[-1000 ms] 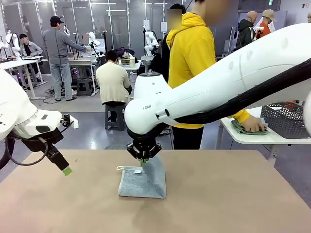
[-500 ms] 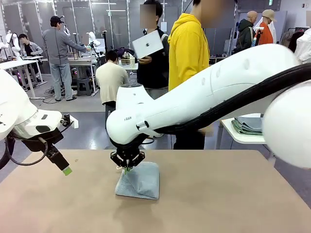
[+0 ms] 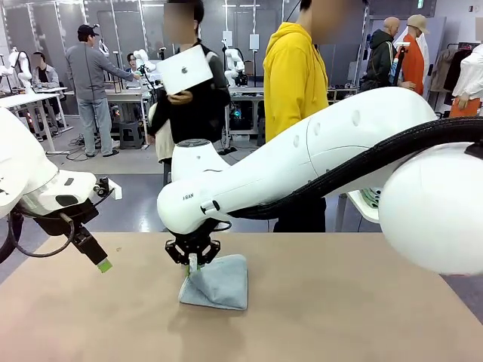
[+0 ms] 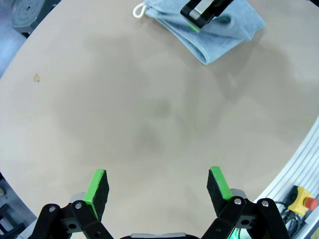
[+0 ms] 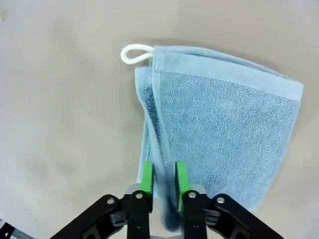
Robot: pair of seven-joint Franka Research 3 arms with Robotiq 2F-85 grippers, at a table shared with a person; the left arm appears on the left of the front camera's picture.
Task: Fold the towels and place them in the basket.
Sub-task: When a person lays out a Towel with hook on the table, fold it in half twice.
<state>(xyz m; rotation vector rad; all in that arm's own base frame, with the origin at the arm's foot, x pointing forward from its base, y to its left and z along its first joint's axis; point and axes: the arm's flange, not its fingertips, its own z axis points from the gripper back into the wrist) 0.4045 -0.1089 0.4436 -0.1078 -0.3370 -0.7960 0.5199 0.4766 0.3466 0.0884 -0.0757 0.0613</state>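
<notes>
Robotics lab is suggested, white robot arm [image 3: 302, 166] stretched over a brown table [image 3: 362, 317], white workbenches [image 3: 23, 98] set up across a grey-floored hall, cables [image 3: 75, 154] left on the floor, people [image 3: 89, 75] gathered at benches, yellow emergency-stop button [image 4: 303, 200] fitted at table edge.

Right gripper [image 3: 194, 264] swings left and flops the towel [image 3: 223, 283] into a fold, jaws now parting around its edge.
</notes>
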